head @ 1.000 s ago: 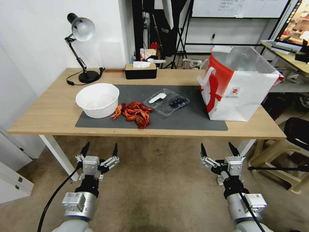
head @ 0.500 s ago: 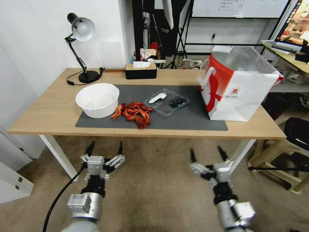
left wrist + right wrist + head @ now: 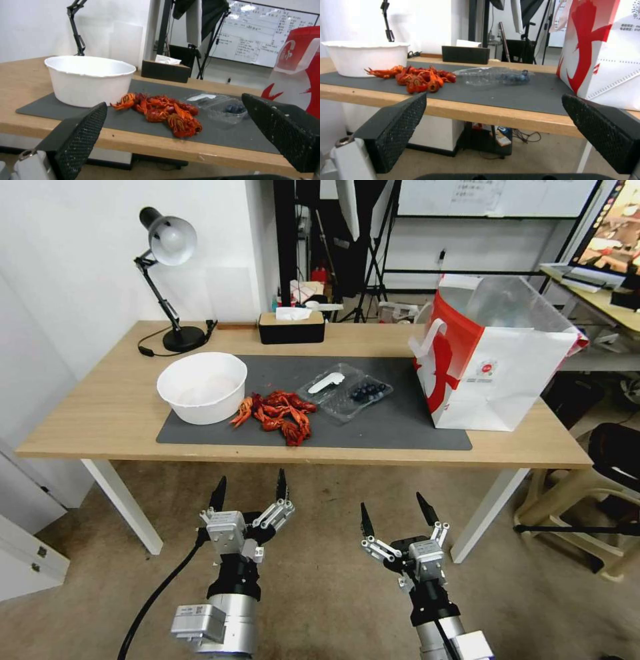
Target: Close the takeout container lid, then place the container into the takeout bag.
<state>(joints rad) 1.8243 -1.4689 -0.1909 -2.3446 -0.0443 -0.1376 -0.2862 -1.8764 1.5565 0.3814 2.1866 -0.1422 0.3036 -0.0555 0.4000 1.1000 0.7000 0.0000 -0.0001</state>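
Left gripper [image 3: 248, 491]: nearest to me, low in front of the table edge, over the floor, fingers spread wide, nothing between them. Pads [image 3: 83, 132] point at the table.
Right gripper [image 3: 395, 513]: beside the left one, slightly lower and toward the bag side, also short of the table, fingers apart and empty. Pads [image 3: 395, 127] face the table front.
Table [image 3: 80, 420]: light wood top, white legs, dark grey mat [image 3: 387, 430] across the middle.
Crayfish [image 3: 280, 415]: loose red pile on the near part of the mat, between the bowl and the clamshell, just beside the lid.
White bowl [image 3: 202, 386]: big round one, on the mat's left end, touching or almost touching the crayfish pile, can't tell which.
Takeout container [image 3: 360, 395]: clear clamshell lying open flat near the mat's centre, to the right of the crayfish. Blueberries sit in the half nearer the bag.
Lid [image 3: 327, 383]: hinged half lying open on the mat on the bowl side, white spoon-shaped patch on it.
Takeout bag [image 3: 497, 373]: white and red, upright at the right end of the table, mouth open, silvery lining visible, white handle on the side facing the container. Apart from the container.
Tissue box [image 3: 291, 327]: black, at the far edge, behind the mat.
Desk lamp [image 3: 167, 267]: black, at the far left corner by the wall.
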